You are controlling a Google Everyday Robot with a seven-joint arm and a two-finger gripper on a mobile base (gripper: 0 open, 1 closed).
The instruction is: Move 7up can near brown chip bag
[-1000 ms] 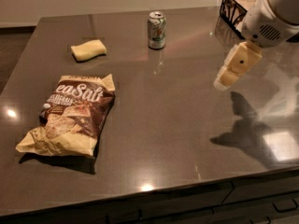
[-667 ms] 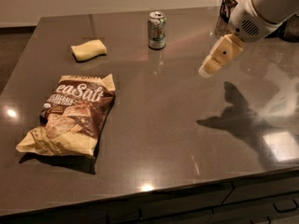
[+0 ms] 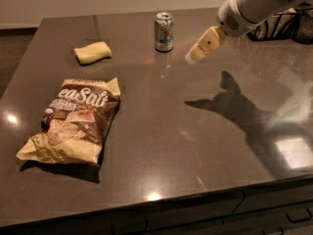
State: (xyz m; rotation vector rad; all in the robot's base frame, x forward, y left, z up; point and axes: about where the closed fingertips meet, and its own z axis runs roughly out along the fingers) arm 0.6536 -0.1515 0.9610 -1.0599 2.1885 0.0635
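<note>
1. One gripper [image 3: 190, 58], cream-coloured and tapering, hangs in the air over the far right part of the counter [image 3: 161, 155]. It slants down and to the left from the white arm that enters at the upper right corner.
2. Whether the gripper is spread or closed cannot be told: it shows as a single tapered piece seen from the side. Nothing is at its tip, and it touches neither the counter nor any object.
3. Its dark shadow [image 3: 230, 102] lies on the counter below and to the right of it.
4. The can [image 3: 164, 31] stands upright near the far edge of the counter, just left of the gripper's tip and a little farther back. A clear gap of bare counter separates the two.
5. The can is silver-white with green markings and a silver top, and a faint reflection of it shows on the glossy surface in front of it.
6. The bag [image 3: 78, 121] lies flat at the near left of the counter, well apart from the can. It is crinkled, dark brown and pale yellow, with large white lettering near its top end.
7. A yellow sponge [image 3: 93, 52] lies left of the can, between the can and the bag's far end but touching neither.
8. A dark wire rack [image 3: 283, 26] sits at the far right, behind the arm.
</note>
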